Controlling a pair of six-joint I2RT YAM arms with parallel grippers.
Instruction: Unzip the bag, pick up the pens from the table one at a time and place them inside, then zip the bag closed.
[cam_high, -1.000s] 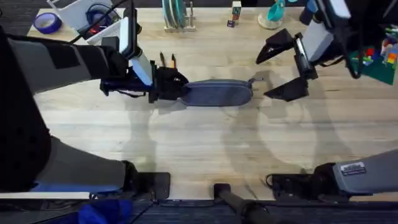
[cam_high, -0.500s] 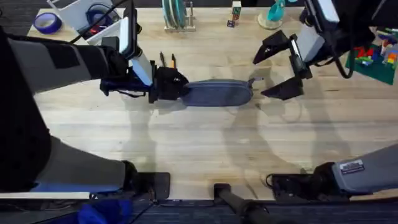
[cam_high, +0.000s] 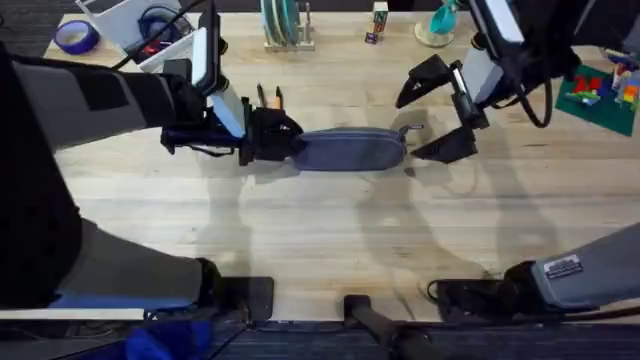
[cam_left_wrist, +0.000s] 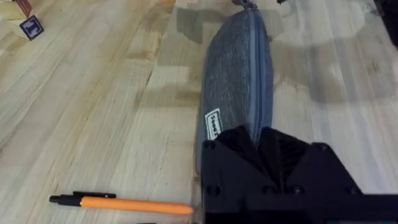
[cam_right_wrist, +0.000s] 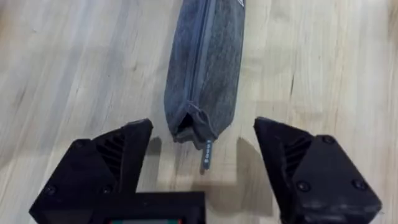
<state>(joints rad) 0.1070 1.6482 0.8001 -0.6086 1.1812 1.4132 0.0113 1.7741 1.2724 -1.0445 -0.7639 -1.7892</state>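
We see the grey-blue pencil pouch (cam_high: 349, 150) lying mid-table (cam_high: 320, 230), its long axis parallel to the far edge, zipper shut, pull tab (cam_right_wrist: 206, 155) at its right end. Our left gripper (cam_high: 283, 137) is clamped on the pouch's left end. Our right gripper (cam_high: 436, 115) hangs wide open, empty, just beyond the tab. The orange pen (cam_left_wrist: 121, 203) and black pen (cam_high: 261, 96) lie just behind the left gripper, toward the far edge.

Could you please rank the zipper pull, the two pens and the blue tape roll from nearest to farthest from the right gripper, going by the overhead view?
From the right gripper:
1. Zipper pull, at the bag's near end.
2. Pens, beyond the bag's far end.
3. Blue tape roll, far-left corner of the table.
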